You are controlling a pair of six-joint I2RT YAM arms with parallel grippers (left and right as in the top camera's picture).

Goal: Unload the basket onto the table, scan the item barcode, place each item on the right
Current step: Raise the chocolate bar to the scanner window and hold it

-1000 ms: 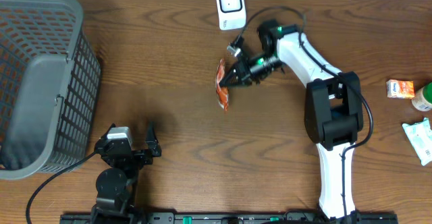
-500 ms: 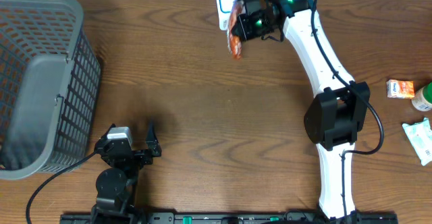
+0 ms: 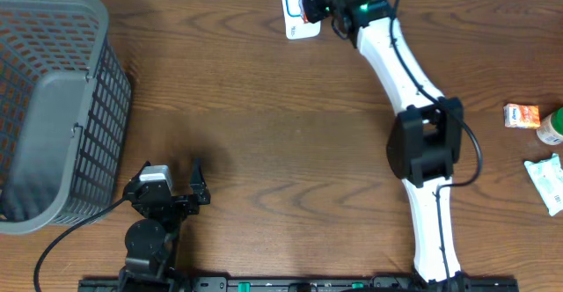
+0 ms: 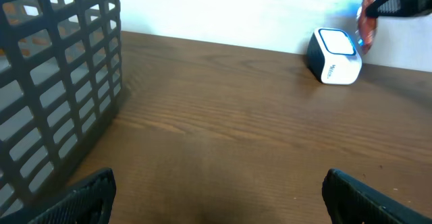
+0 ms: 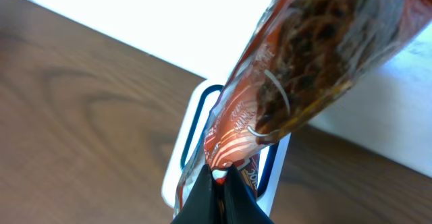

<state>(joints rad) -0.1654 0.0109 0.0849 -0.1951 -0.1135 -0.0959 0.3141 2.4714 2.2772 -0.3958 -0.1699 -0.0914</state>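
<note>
**Packet presented at the scanner, far edge of table**

- Your right gripper (image 5: pixel 216 196) has its jaws pinched tight on the bottom seam of the red snack packet (image 5: pixel 304 69). An edge grip leaves the printed faces bare, so nothing covers the code.
- The packet hangs tilted, just in front of the white scanner (image 3: pixel 297 21) at the table's far edge. It is close to the window, though you cannot tell whether it touches.
- No barcode is readable on the side the wrist camera shows. My guess is that it faces the scanner, or the packet needs a turn.
- Your left gripper (image 4: pixel 223 214) is raised near the basket (image 3: pixel 53 107), jaws spread wide and holding nothing. It looks parked out of the way.
</note>
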